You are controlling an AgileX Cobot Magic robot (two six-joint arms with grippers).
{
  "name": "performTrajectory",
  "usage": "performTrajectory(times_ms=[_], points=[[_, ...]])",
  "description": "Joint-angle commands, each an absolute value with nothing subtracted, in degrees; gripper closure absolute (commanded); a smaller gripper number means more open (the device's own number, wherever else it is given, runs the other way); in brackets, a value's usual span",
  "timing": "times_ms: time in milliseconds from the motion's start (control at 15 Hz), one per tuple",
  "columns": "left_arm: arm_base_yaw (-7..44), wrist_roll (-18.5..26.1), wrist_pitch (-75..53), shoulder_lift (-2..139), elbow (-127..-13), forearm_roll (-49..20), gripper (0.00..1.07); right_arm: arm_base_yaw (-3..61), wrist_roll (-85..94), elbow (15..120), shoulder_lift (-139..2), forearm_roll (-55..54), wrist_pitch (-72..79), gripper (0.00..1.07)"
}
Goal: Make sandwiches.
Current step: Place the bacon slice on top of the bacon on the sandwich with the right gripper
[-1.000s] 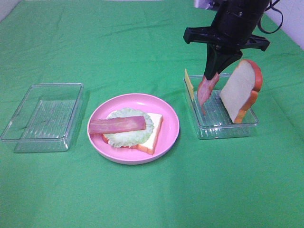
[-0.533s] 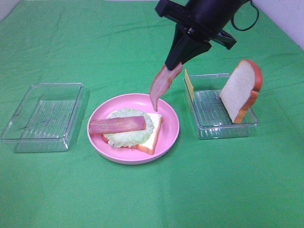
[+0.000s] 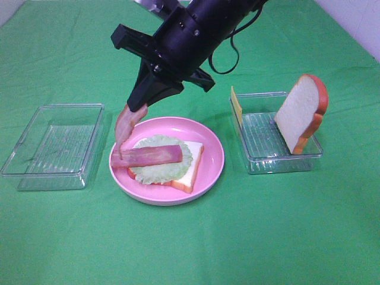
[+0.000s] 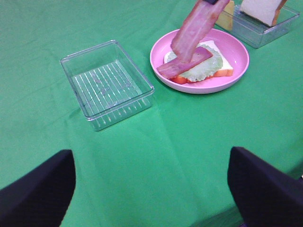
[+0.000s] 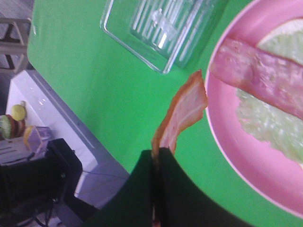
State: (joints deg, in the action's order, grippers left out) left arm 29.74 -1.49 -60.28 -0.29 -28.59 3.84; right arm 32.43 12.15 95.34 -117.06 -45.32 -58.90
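Note:
On the pink plate [image 3: 212,159] lies a bread slice [image 3: 191,168] with a lettuce leaf [image 3: 161,170] and one bacon strip [image 3: 147,156] on top. My right gripper [image 3: 138,105] reaches across above the plate's left edge, shut on a second bacon strip [image 3: 123,133] that hangs down, its tip near the left end of the lying strip. The right wrist view shows this held strip [image 5: 182,109] dangling from the gripper [image 5: 155,158] beside the plate rim [image 5: 221,142]. My left gripper [image 4: 151,191] stays open, high over the cloth, well short of the plate [image 4: 238,53].
A clear container [image 3: 254,159] right of the plate holds an upright bread slice [image 3: 301,113] and a yellow cheese slice [image 3: 236,105] against its left wall. An empty clear container [image 3: 54,146] sits left of the plate. Green cloth covers the table.
My right gripper has carried the bacon strip out of the right container and leftward across the plate to its left edge. The left gripper has not moved.

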Motion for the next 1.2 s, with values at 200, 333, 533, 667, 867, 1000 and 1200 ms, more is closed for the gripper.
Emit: performTrajectory(times_ms=[200, 333, 533, 667, 867, 1000, 1200], points=[[29.85, -1.49, -59.7, -1.55, -28.48, 3.38, 0.24, 32.14, 15.99, 95.68, -123.87, -49.62, -55.18, 1.07], [29.85, -1.49, -59.7, -1.55, -28.48, 3.38, 0.24, 32.14, 9.85, 95.68, -124.1, -40.22, -52.54, 1.07], [29.85, -1.49, -59.7, -1.55, -28.48, 3.38, 0.24, 32.14, 0.0, 95.68, -124.1, -26.01, -51.74, 1.07], [29.85, -1.49, -59.7, -1.55, -28.48, 3.38, 0.24, 32.14, -1.72, 95.68, -124.1, -21.31, -51.74, 1.07], [29.85, -1.49, -59.7, -1.55, -28.48, 3.38, 0.24, 32.14, -2.01, 95.68, -124.1, -19.6, -50.71, 1.06], [29.85, -1.49, -59.7, -1.55, -28.48, 3.38, 0.24, 32.14, -4.24, 95.68, -124.1, -15.58, -50.53, 0.77], [29.85, -1.49, -59.7, -1.55, -28.48, 3.38, 0.24, 32.14, -4.47, 95.68, -124.1, -12.72, -50.48, 0.45]])
